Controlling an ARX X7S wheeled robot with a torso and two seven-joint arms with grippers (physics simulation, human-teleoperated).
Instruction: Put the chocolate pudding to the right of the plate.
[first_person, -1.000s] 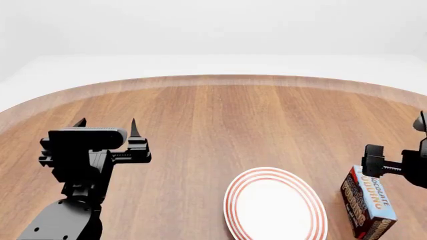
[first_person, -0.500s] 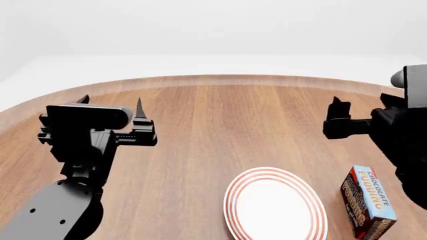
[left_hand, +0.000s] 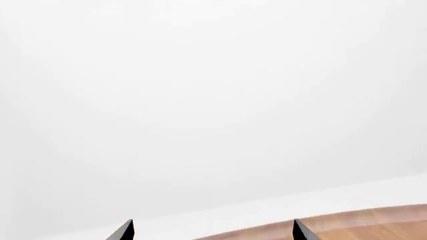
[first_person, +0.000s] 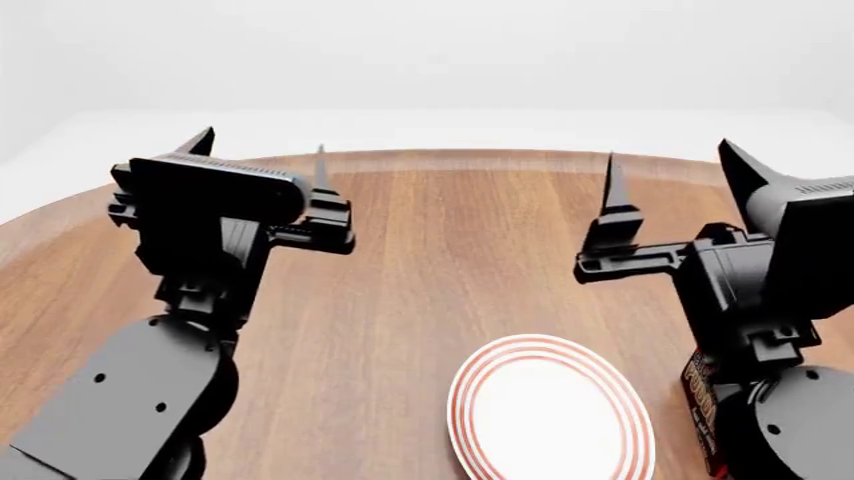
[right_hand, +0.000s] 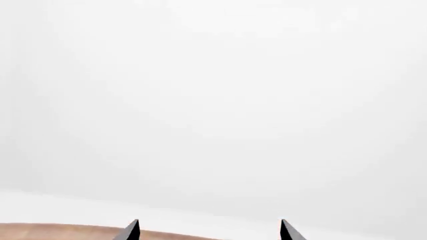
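The head camera looks forward and down over the wooden table (first_person: 441, 240), close behind both raised arms. Each wrist camera faces level toward the far white wall, sharing with the head view only the table's far edge.

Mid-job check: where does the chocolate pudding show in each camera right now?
Head view: chocolate pudding low at the right, mostly hidden behind the right arm, right of the plate.
Left wrist view: not in it.
Right wrist view: not in it.
Shared landmark: the wooden table, its far edge showing in all three.
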